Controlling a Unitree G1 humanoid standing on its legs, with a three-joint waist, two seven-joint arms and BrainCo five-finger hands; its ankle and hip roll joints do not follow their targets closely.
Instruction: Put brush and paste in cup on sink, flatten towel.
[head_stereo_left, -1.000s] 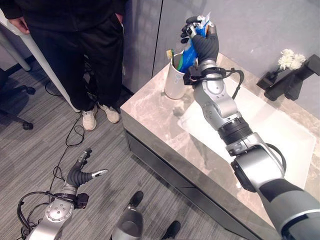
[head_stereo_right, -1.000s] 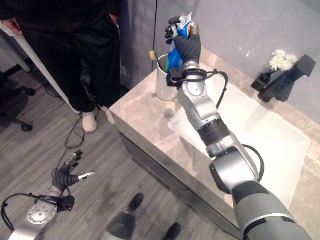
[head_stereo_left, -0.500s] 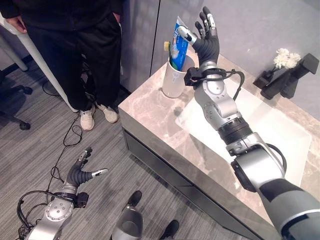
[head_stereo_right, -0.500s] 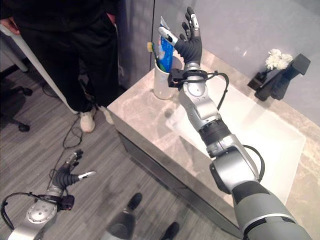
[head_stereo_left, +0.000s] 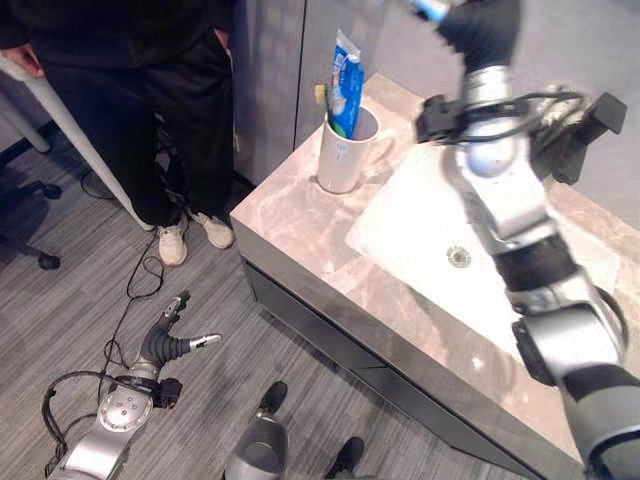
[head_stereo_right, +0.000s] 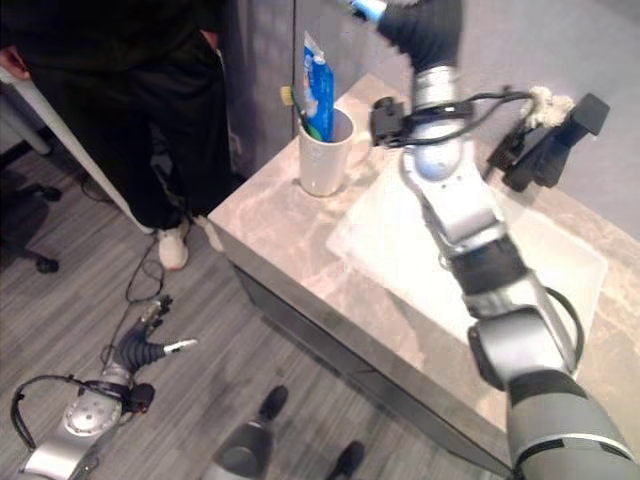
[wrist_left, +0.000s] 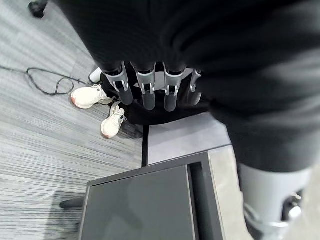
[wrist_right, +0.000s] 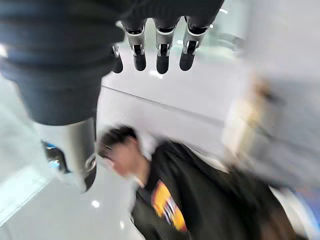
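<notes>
- On the marble counter (head_stereo_left: 290, 215), at the corner left of the white sink basin (head_stereo_left: 420, 215), stands the white cup (head_stereo_left: 342, 155); the blue toothpaste tube (head_stereo_left: 346, 82) stands upright in it, with the toothbrush (head_stereo_left: 322, 97) head showing at the rim beside it.
- Above the basin the right hand (head_stereo_right: 425, 25) is raised, apart from the cup; its wrist view shows its fingers (wrist_right: 160, 47) straight and holding nothing, with a person beyond them.
- Low over the grey floor (head_stereo_left: 60, 300) hangs the left hand (head_stereo_left: 172, 340), fingers (wrist_left: 147, 92) spread straight, empty; its wrist view adds white shoes (wrist_left: 100, 107) past the fingertips.
- By the counter's back edge stands a black faucet (head_stereo_left: 580, 135).
</notes>
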